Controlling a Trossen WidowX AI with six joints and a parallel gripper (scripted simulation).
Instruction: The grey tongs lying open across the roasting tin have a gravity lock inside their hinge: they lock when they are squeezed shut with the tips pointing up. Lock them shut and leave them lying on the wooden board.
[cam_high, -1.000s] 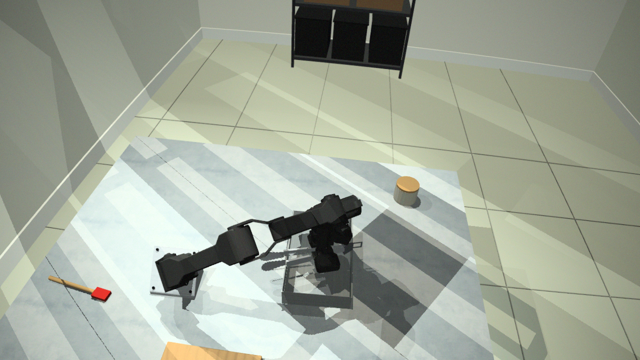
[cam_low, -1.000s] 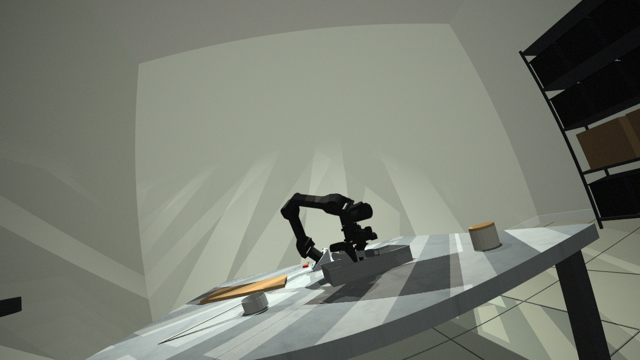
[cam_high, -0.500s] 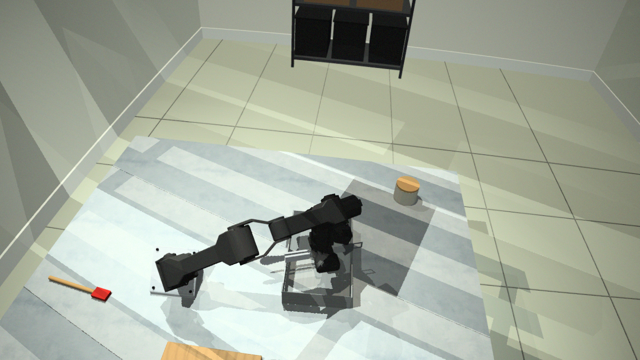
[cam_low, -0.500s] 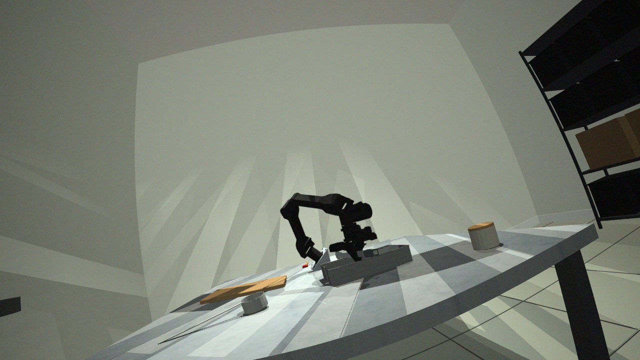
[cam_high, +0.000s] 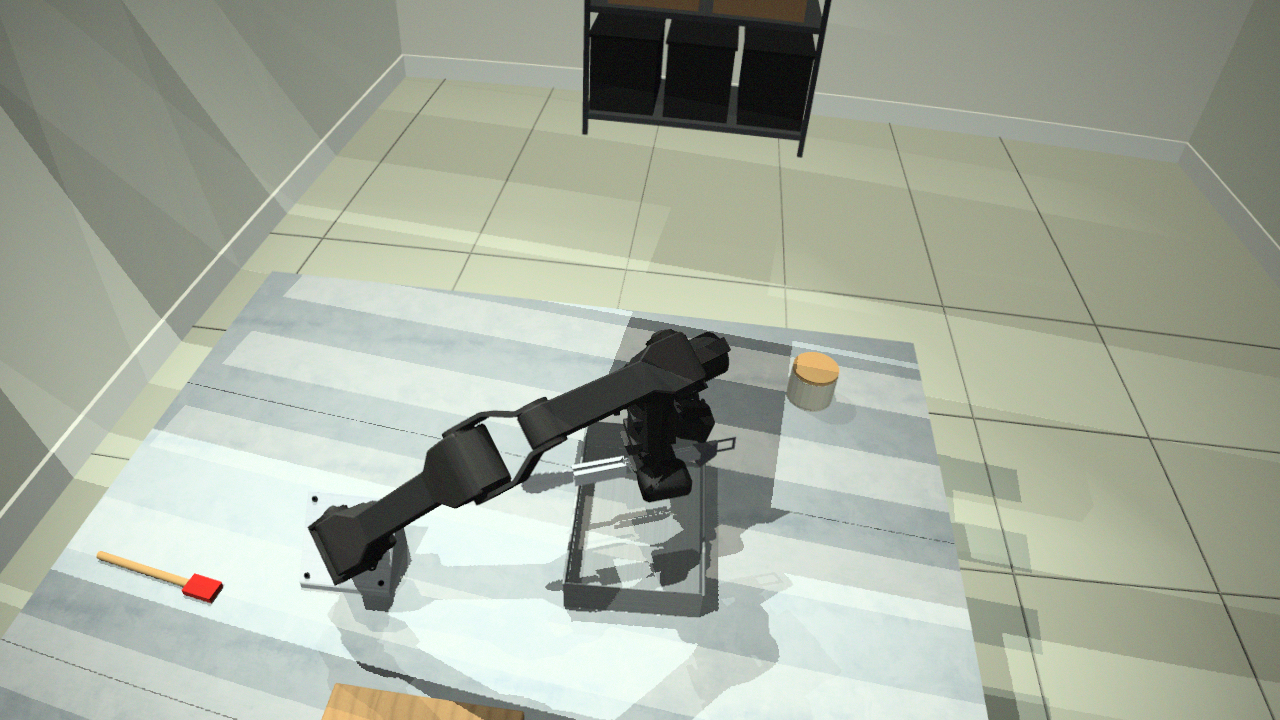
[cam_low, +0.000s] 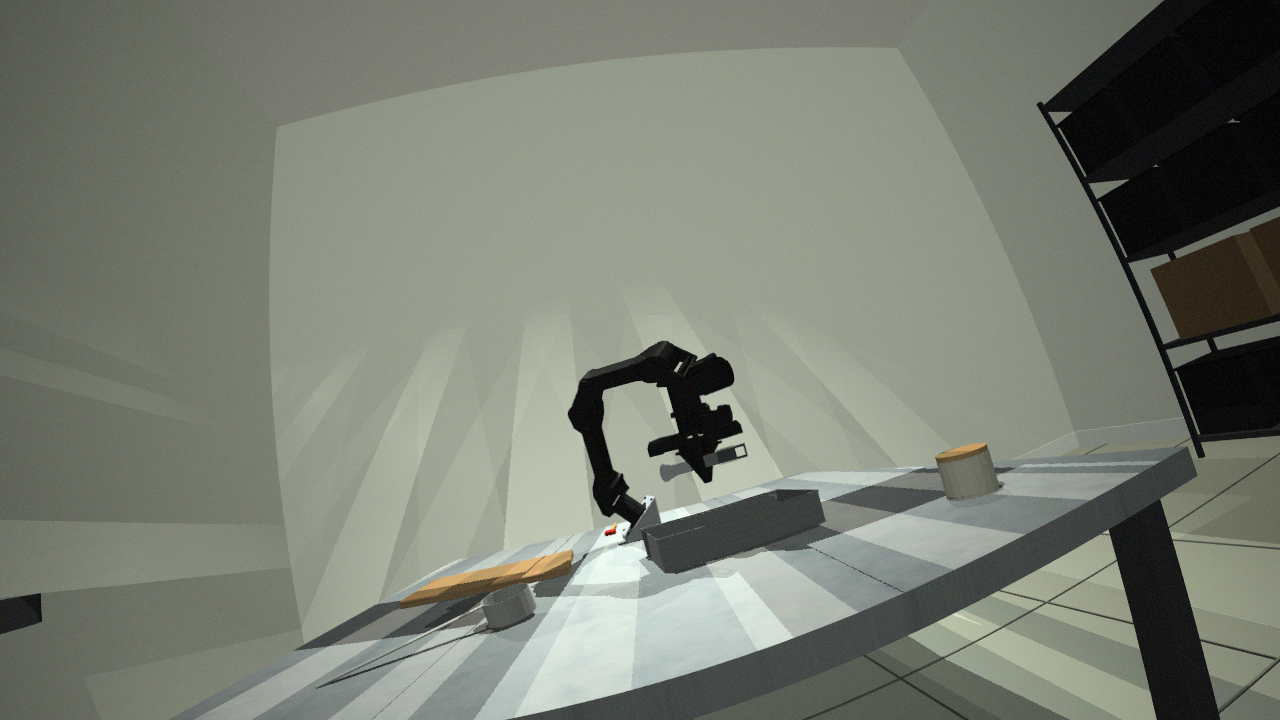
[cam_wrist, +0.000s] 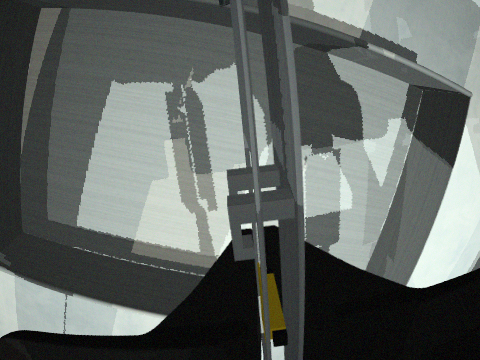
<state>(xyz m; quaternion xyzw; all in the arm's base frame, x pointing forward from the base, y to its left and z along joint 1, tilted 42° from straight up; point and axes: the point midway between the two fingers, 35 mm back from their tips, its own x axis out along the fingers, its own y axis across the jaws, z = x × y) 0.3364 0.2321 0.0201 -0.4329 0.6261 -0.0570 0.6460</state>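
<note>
The grey tongs (cam_high: 597, 468) (cam_low: 684, 466) (cam_wrist: 294, 200) are in the air above the roasting tin (cam_high: 640, 600) (cam_low: 733, 533) (cam_wrist: 440, 125), roughly level. Their paddle tips point toward the arm's base and the open loop at the other end points away. My gripper (cam_low: 707, 474) (cam_wrist: 257, 240) points down and is shut on the tongs. In the wrist view the two tong arms stand close together, with a hooked bracket and a yellow mark between them. Whether the lock has caught cannot be seen. The wooden board (cam_high: 402, 702) (cam_low: 487, 580) lies flat, partly cut off in the top view.
A jar with a wooden lid (cam_high: 812, 383) (cam_low: 966, 471) stands beyond the tin. A red-headed brush (cam_high: 202, 587) lies beside the arm's base. A small grey pan (cam_low: 508, 607) with a long thin handle stands near the board. A dark shelf (cam_high: 698, 122) stands at the wall.
</note>
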